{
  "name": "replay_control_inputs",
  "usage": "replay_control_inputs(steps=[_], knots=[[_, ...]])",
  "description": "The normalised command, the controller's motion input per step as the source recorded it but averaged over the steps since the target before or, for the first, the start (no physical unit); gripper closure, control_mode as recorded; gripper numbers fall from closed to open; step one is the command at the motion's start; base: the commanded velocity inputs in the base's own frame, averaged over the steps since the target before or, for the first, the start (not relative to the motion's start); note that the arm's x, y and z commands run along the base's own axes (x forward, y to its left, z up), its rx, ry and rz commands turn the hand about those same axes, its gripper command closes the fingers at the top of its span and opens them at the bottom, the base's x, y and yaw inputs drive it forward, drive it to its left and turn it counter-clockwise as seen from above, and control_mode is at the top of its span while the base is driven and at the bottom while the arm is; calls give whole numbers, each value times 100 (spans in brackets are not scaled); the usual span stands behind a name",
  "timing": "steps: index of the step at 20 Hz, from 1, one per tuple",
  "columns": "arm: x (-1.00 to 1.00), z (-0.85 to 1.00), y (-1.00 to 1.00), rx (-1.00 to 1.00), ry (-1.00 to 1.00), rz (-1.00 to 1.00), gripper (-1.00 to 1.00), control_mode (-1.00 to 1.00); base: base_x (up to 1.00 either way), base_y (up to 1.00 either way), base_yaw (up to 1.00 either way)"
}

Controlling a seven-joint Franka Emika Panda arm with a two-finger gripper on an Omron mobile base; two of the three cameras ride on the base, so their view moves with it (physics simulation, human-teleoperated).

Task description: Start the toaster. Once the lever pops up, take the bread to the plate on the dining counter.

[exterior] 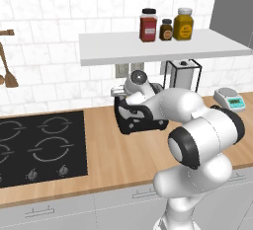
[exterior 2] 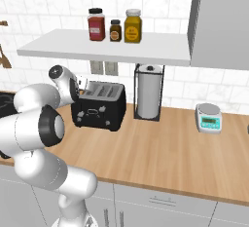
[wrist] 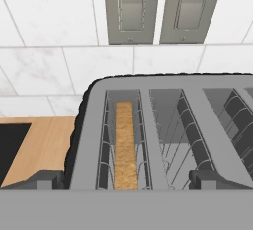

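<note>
The black toaster point(exterior 2: 98, 106) is sitting on the wooden wall counter point(exterior 2: 160, 148), its slotted top facing up and small white marks showing on its front. The white arm point(exterior 2: 41, 123) is rising from the lower left and bending over toward the toaster's left end, where the hand is hanging just above the top edge; the fingers are hidden. A wire-framed paper towel holder point(exterior 2: 148, 92) is standing just beside the toaster on the right, and a small scale point(exterior 2: 209, 118) is resting further right. Three jars point(exterior 2: 115, 25) are lining the shelf point(exterior 2: 107, 49) above
</note>
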Motion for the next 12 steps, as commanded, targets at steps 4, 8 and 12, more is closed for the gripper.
replay_control_inputs(steps=[4,8,12], knots=[[0,0,0,0,0,0,-100,-100,0,0,0],[0,0,0,0,0,0,-100,-100,0,0,0],[0,0,0,0,0,0,-100,-100,0,0,0]])
